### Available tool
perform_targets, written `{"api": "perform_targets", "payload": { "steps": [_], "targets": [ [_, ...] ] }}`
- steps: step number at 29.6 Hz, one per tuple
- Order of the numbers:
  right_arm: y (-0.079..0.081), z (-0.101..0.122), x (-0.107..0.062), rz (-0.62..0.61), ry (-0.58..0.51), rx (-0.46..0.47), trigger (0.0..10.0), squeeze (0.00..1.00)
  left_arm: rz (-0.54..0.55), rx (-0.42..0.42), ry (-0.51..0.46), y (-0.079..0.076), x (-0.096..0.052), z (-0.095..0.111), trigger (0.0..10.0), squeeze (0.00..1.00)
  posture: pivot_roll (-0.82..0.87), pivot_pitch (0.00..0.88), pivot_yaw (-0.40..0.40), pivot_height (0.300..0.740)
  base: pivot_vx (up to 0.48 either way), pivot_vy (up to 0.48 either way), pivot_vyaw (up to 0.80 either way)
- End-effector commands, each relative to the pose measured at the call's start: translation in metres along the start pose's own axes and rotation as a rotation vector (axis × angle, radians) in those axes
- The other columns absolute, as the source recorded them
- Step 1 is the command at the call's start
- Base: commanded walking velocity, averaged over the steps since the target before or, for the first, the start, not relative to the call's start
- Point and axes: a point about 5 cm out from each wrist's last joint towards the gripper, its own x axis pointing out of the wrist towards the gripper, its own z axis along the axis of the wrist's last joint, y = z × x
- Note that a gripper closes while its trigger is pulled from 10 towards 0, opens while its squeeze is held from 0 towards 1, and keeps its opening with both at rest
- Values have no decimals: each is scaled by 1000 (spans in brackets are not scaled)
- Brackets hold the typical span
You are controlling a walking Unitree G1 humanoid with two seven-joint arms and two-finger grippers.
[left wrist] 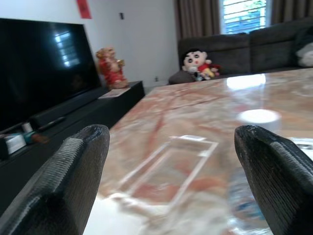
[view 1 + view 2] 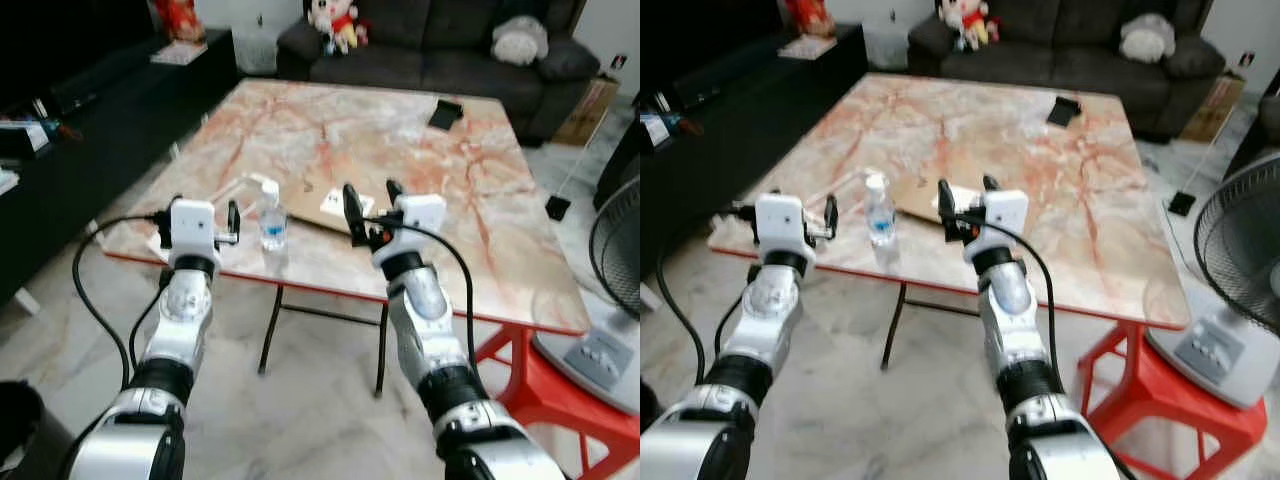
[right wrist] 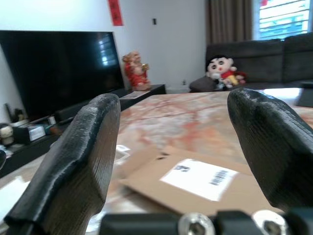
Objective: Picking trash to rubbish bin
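1. We stand at the near edge of a marble-patterned tabletop veined in red, with both silver arms raised in front of us.
2. Our left gripper hovers at the near left edge of the tabletop, its two black fingers spread apart and holding nothing.
3. Our right gripper hovers above the near edge, fingers likewise spread wide and holding nothing.
4. A small clear plastic bottle with a white cap stands upright near the tabletop's front edge, between the two grippers and just beside the left one.
5. A flat brown cardboard envelope with a white printed label lies on the tabletop just beyond the right gripper.
6. A clear plastic tray lies flat on the tabletop beyond the left gripper.
7. A small black object lies at the far side of the tabletop.
8. Behind stands a dark sofa with a plush doll; a fan stands to our right.
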Motion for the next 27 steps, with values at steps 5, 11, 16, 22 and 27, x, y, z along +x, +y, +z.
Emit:
{"api": "perform_targets", "payload": {
  "steps": [5, 11, 16, 22, 27],
  "targets": [
    [-8, 4, 0, -26, -12, -6, 10000, 0, -15, -20, -29, -7, 4, 9, 10000, 0, -16, 3, -12, 740, 330, 0, 0],
    [-7, 3, 0, -25, -9, -3, 10000, 0, -17, -20, -37, -7, 5, 11, 10000, 0, -16, 3, -12, 740, 331, 0, 0],
    [-7, 3, 0, -25, -9, -3, 10000, 0, -25, -23, -41, -8, 6, 13, 10000, 0, -16, 3, -12, 740, 333, 0, 0],
    [-7, 3, 0, -25, -9, -1, 10000, 0, -46, -15, -51, -11, 6, 14, 10000, 0, -15, 3, -13, 740, 331, 0, 0],
    [-6, 3, 0, -25, -8, 1, 10000, 0, -50, -16, -56, -12, 6, 15, 10000, 0, -15, 3, -13, 740, 327, 0, 0]
  ]
}}
